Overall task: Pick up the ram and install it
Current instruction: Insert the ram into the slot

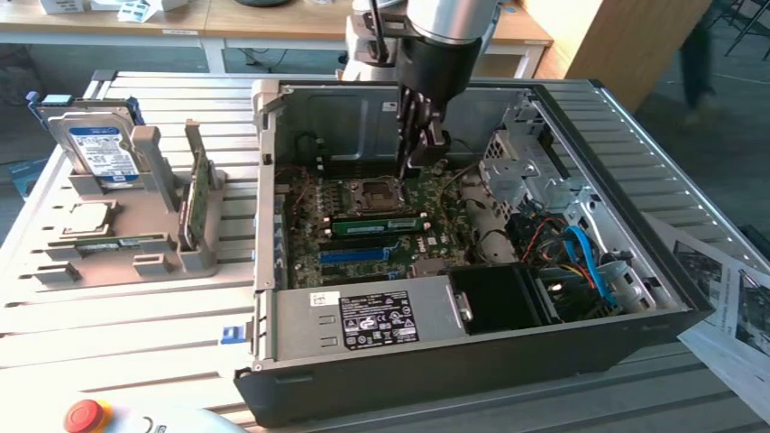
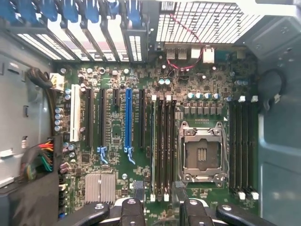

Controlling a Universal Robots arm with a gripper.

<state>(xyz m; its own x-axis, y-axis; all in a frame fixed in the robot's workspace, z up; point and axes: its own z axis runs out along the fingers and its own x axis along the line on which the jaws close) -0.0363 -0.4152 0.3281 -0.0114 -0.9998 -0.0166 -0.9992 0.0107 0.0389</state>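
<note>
An open computer case (image 1: 673, 298) is seen lying on a slatted worktop (image 1: 121, 316), with its motherboard (image 1: 349, 257) exposed. The arm is lowered into the case, and the end effector (image 1: 424, 155) is held above the motherboard, near the empty processor socket (image 1: 375, 194). In the wrist view the end effector (image 2: 162, 214) is shown with its fingers (image 2: 131, 212) spread apart and nothing gripped between them. The board's long dark slots and one blue slot (image 2: 128, 120) are seen beneath.

A ram (image 1: 377, 225), a long green stick, is seated on edge in a slot on the motherboard, just beside the socket on the side nearer the exterior camera. It is apart from the end effector.

On the exterior view's left a grey rack (image 1: 151, 253) is set on the worktop beside the case. A second green stick (image 1: 197, 194) is stood on edge in it, a blue-labelled hard drive (image 1: 96, 149) is held upright, and a square silver processor chip (image 1: 85, 218) is laid flat. A red button (image 1: 85, 415) is seen at the near edge.
</note>
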